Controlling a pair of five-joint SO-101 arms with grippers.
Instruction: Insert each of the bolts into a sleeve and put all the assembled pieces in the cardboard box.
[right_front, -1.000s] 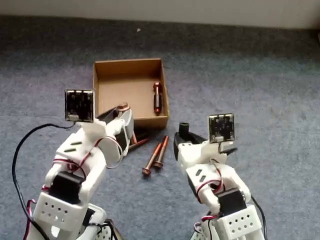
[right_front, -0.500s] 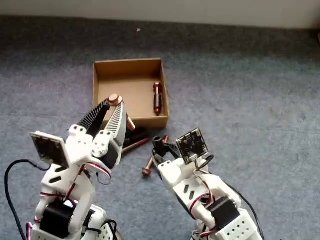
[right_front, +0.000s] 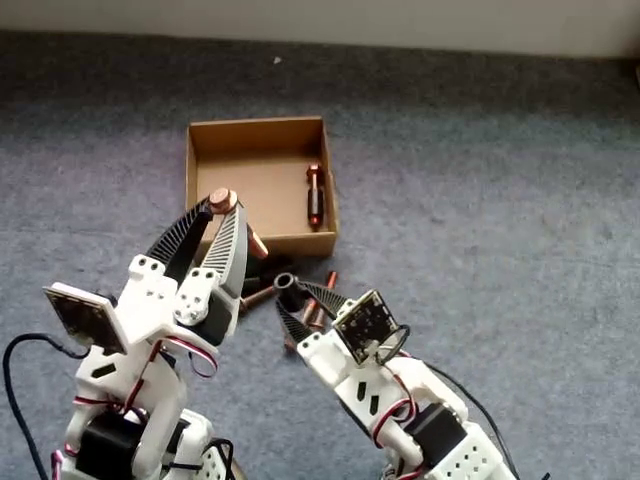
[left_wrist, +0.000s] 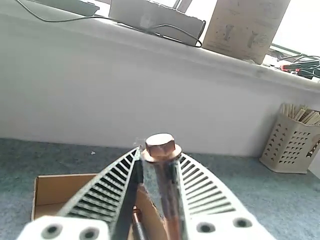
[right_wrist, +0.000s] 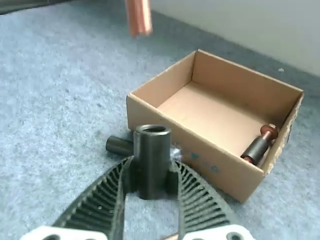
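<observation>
Bolt (right_front: 222, 200) is clamped in my left gripper (right_front: 220, 211), jaws narrow on the shank just under the head. In the high view the head sits at 11 o'clock and the shank slants toward 5 o'clock. The tip ends about at the near wall of the cardboard box (right_front: 200, 135).

My right gripper (right_front: 293, 296) pinches the sleeve (right_front: 285, 283), roughly upright with the bore open on top. From the bolt tip the sleeve lies at 5 o'clock, near but apart. The axes don't match: the bolt is tilted and the sleeve is close to vertical.

My read: the tip has to come over the bore and the axes line up before any push.

One assembled piece (right_front: 315, 195) is in the box by its 3 o'clock wall. Loose bolts (right_front: 328, 280) lie on the carpet (right_front: 500, 200), just beside the right gripper at 3 o'clock.
</observation>
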